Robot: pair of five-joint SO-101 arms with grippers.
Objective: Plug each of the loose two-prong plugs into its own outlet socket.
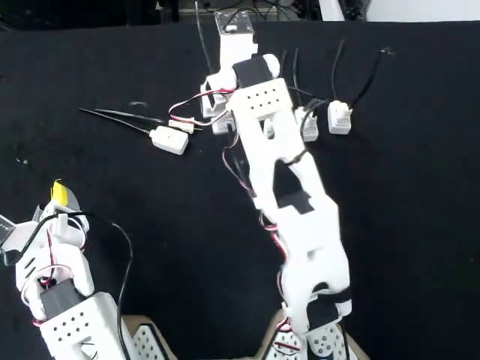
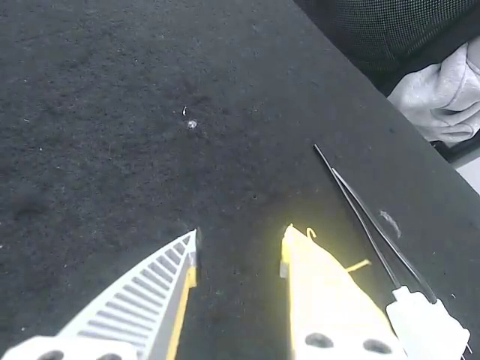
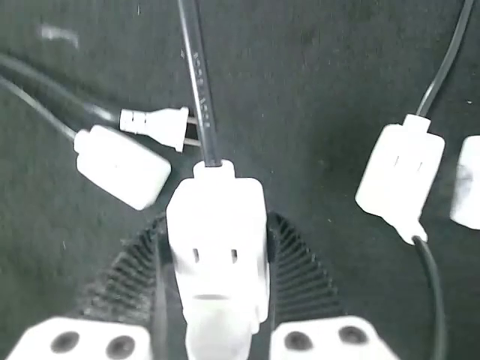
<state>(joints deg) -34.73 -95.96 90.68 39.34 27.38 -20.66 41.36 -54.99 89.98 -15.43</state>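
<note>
My right gripper [image 3: 217,229] is shut on a white outlet socket [image 3: 216,255], whose two slots face the camera and whose black cord runs away from it. A small loose two-prong plug [image 3: 159,126] lies just beyond it, beside a second socket [image 3: 120,166]. Two more sockets [image 3: 401,176] lie off to the other side. In the high view this gripper [image 1: 220,120] is far back on the table, next to the plug [image 1: 182,126] and the left socket [image 1: 169,139]. My left gripper [image 2: 238,251] is open above bare cloth near the front left corner [image 1: 58,193].
Black cloth [image 1: 390,225] covers the table. Thin black cords [image 1: 112,116] trail left from the left socket. Two sockets [image 1: 340,117] with cords sit at the back right. The right arm's white links [image 1: 300,217] span the middle of the table. Grey fabric [image 2: 442,90] lies beyond the table edge.
</note>
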